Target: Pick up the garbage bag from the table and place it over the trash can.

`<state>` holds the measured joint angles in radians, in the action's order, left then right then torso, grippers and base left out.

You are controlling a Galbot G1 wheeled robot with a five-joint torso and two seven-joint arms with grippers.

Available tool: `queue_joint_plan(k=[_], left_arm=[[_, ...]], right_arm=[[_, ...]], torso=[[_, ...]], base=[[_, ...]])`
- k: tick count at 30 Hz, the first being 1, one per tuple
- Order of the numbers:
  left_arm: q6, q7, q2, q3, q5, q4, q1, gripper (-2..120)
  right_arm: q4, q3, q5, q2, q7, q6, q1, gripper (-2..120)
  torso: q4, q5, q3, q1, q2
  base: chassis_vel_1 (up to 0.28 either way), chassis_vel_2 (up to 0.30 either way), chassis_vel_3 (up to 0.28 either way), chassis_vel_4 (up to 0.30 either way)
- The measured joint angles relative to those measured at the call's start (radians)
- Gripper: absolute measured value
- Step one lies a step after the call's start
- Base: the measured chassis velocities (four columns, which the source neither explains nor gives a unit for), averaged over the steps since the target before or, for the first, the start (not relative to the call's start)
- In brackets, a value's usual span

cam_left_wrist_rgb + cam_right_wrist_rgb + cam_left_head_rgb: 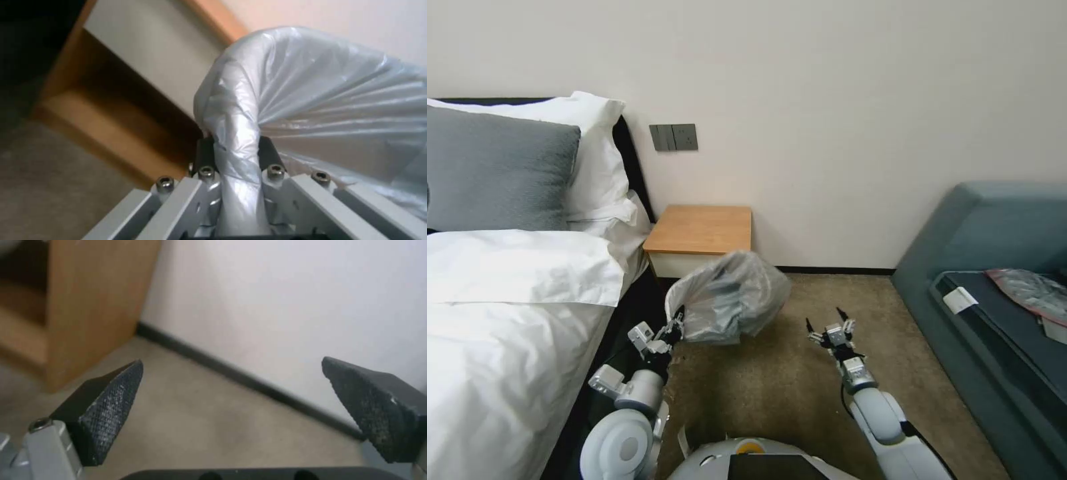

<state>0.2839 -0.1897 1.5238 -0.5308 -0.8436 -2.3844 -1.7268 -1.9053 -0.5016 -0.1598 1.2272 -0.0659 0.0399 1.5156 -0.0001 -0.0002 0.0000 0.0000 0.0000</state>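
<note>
Now left gripper point(236, 150) clamps bunched neck of garbage bag point(730, 297), ballooning beyond jaws before nightstand point(700, 230); right gripper point(231, 413) gapes wide, empty. Advice: keep pinch firm, carry bag slowly.

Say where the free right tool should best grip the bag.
Probably the loose far edge of the bag, approached from its right side. The left tool pinches one gathered end, so the rest billows freely toward the open right tool.

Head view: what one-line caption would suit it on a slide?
Left gripper holds the crinkled translucent grey garbage bag before the orange-brown wooden nightstand; right gripper hangs open over carpet.
</note>
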Motion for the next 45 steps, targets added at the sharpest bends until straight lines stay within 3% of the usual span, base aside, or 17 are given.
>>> queue_joint_plan(k=[7,11,12,15,19,21,23,24,26,28,33,35,37,38,41,44,45], left_arm=[[-0.001,0.011,-0.042,0.032,0.166,0.05,0.005,3],[-0.012,0.04,-0.07,0.05,0.249,0.073,0.016,3],[-0.019,0.049,-0.08,0.057,0.281,0.084,0.02,3],[-0.029,0.064,-0.096,0.072,0.341,0.103,0.025,3],[-0.031,0.072,-0.106,0.091,0.406,0.116,0.024,3],[-0.031,0.072,-0.105,0.092,0.413,0.118,0.023,3],[-0.03,0.072,-0.101,0.097,0.438,0.123,0.023,3],[-0.03,0.072,-0.101,0.097,0.438,0.123,0.023,3],[-0.027,0.073,-0.095,0.104,0.459,0.13,0.025,3],[-0.027,0.075,-0.09,0.107,0.47,0.14,0.031,3],[-0.025,0.076,-0.078,0.113,0.473,0.157,0.041,3],[-0.021,0.077,-0.072,0.114,0.476,0.168,0.047,3],[-0.02,0.077,-0.072,0.114,0.476,0.169,0.048,3],[-0.012,0.077,-0.069,0.114,0.477,0.17,0.049,3],[-0.003,0.077,-0.066,0.114,0.477,0.169,0.051,3],[0.008,0.076,-0.058,0.114,0.478,0.166,0.051,3],[0.008,0.076,-0.058,0.114,0.478,0.166,0.051,3]], right_arm=[[-0.139,-0.047,-0.019,0.0,-0.017,0.138,0.024,100],[-0.267,-0.002,0.002,-0.045,0.023,0.168,0.018,98],[-0.31,0.03,0.008,-0.067,0.046,0.158,0.012,92],[-0.368,0.084,0.022,-0.124,0.104,0.114,-0.015,84],[-0.435,0.167,0.077,-0.304,0.225,-0.034,-0.121,67],[-0.444,0.179,0.096,-0.336,0.233,-0.063,-0.136,64],[-0.471,0.233,0.201,-0.445,0.24,-0.172,-0.192,55],[-0.471,0.233,0.201,-0.445,0.24,-0.172,-0.192,55],[-0.477,0.317,0.342,-0.548,0.227,-0.274,-0.286,43],[-0.473,0.381,0.432,-0.596,0.209,-0.33,-0.363,37],[-0.449,0.498,0.566,-0.654,0.209,-0.409,-0.495,22],[-0.4,0.594,0.632,-0.682,0.228,-0.433,-0.587,8],[-0.393,0.609,0.637,-0.684,0.232,-0.436,-0.599,7],[-0.365,0.664,0.643,-0.693,0.25,-0.441,-0.652,0],[-0.331,0.749,0.641,-0.697,0.266,-0.446,-0.738,0],[-0.279,0.906,0.633,-0.673,0.284,-0.472,-0.908,0],[-0.279,0.906,0.633,-0.673,0.284,-0.472,-0.908,0]], torso=[[-0.0001,0.0005,0.0,0.0,0.0],[0.0001,0.0002,0.0,0.0,0.0],[0.0,0.0003,0.0,0.0,0.0],[0.0,0.0001,0.0,0.0,0.0],[0.0003,0.0003,0.0,0.0,0.0],[0.0002,0.0002,0.0,0.0,0.0],[0.0,0.0006,0.0,0.0,0.0],[0.0,0.0006,0.0,0.0,0.0],[0.0002,0.0004,0.0,0.0,0.0],[0.0002,0.0003,0.0,0.0,0.0],[0.0,0.0001,0.0,0.0,0.0],[-0.0001,0.0005,0.0,0.0,0.0],[0.0,0.0004,0.0,0.0,0.0],[-0.0001,0.0005,0.0,0.0,0.0],[-0.0004,0.0003,0.0,0.0,0.0],[0.0002,0.0001,0.0,0.0,0.0],[0.0002,0.0001,0.0,0.0,0.0]], base=[[0.0,0.0,0.0,0.0],[0.0,0.0,0.0,0.0],[0.0,0.0,0.0,0.0],[0.0,0.0,0.0,0.0],[0.0,0.0,0.0,0.0],[0.0,0.0,0.0,0.0],[0.0,0.0,0.0,0.0],[0.0,0.0,0.0,0.0],[0.0,0.0,0.0,0.0],[0.0,0.0,0.0,0.0],[0.0,0.0,0.0,0.0],[0.0,0.0,0.0,0.0],[0.0,0.0,0.0,0.0],[0.0,0.0,0.0,0.0],[0.0,0.0,0.0,0.0],[0.0,0.0,0.0,0.0],[0.0,0.0,0.0,0.0]])
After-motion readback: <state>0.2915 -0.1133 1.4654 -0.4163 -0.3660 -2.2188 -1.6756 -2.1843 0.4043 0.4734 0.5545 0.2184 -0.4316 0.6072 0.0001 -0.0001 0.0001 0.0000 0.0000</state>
